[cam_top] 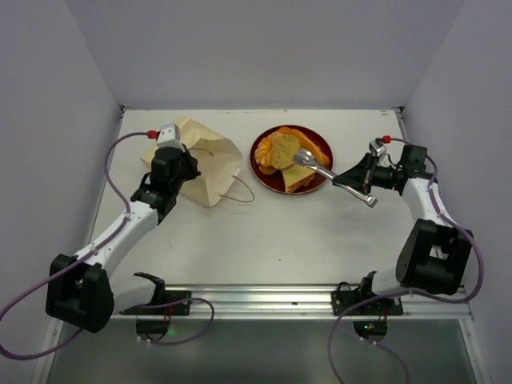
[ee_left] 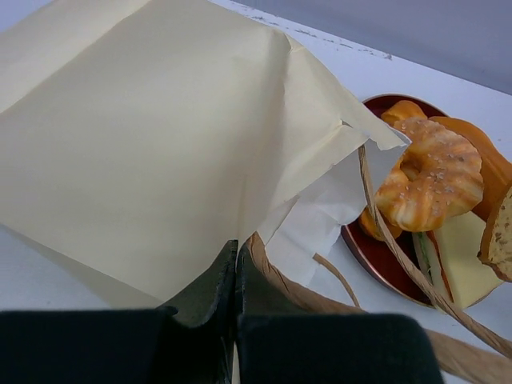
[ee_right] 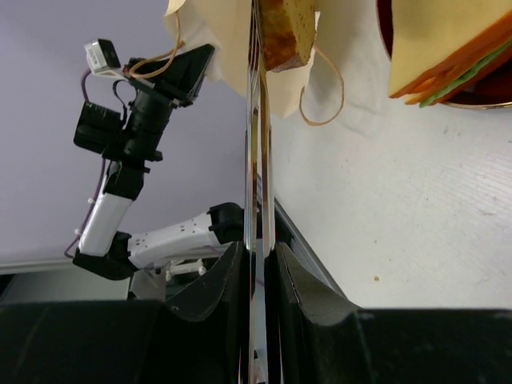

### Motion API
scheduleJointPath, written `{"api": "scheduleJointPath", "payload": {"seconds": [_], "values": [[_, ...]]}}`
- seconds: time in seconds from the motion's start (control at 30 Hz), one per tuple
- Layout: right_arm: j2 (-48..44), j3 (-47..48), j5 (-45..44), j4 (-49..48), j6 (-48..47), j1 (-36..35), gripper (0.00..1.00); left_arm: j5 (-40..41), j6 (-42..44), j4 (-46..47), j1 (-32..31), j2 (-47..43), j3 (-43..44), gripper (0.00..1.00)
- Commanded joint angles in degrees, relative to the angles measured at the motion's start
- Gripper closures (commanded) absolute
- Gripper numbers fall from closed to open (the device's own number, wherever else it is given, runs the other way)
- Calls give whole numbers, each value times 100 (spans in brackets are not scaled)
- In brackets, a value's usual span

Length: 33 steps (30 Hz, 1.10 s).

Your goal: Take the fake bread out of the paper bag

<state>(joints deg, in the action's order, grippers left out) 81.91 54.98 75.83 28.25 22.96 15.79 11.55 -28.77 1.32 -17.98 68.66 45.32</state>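
Observation:
The cream paper bag [cam_top: 206,160] lies on its side at the back left, its mouth toward the red plate [cam_top: 258,164]. My left gripper [cam_top: 186,170] is shut on the bag's edge [ee_left: 237,264] by the mouth. My right gripper [cam_top: 358,174] is shut on metal tongs [ee_right: 258,160], whose tips pinch a brown-speckled slice [ee_right: 284,28] over the plate. The fake bread on the plate includes a ridged orange bun [ee_left: 432,180], a long orange roll [ee_left: 480,152] and a pale yellow sandwich slice [ee_left: 460,260]. The bag's inside is partly visible.
Brown cord handles [cam_top: 238,192] trail from the bag's mouth toward the plate. Grey walls close in the table on the left, back and right. A metal rail [cam_top: 264,298] with both arm bases runs along the near edge.

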Motion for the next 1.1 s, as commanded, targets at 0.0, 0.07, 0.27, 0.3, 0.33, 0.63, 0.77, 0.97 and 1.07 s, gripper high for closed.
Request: {"api": "scheduleJointPath", "payload": {"seconds": [0.0, 0.07, 0.27, 0.3, 0.33, 0.63, 0.77, 0.97, 1.07], "values": [[220, 338, 257, 136, -406, 169, 100, -39, 162, 8, 84, -230, 56, 100], [369, 443, 248, 391, -713, 196, 100, -48, 170, -9, 93, -266, 38, 100], [1116, 873, 300, 1752, -2110, 336, 100, -136, 127, -53, 93, -450, -32, 100], [1230, 944, 309, 1972, -2346, 363, 98, -136, 126, -62, 93, -476, -49, 100], [1492, 1127, 309, 2505, -2967, 389, 97, -136, 126, -88, 93, -494, -58, 100], [3375, 2166, 521, 6316, -6980, 724, 83, -179, 109, -123, 93, -661, -111, 100], [3393, 2043, 502, 6316, -7121, 732, 71, -171, 118, -123, 93, -688, -59, 100], [3393, 2043, 555, 6316, -7156, 732, 59, -171, 118, -324, 93, -688, -50, 100], [3358, 2052, 599, 6316, -7156, 732, 57, -171, 109, -326, 93, -705, -67, 100]]}}
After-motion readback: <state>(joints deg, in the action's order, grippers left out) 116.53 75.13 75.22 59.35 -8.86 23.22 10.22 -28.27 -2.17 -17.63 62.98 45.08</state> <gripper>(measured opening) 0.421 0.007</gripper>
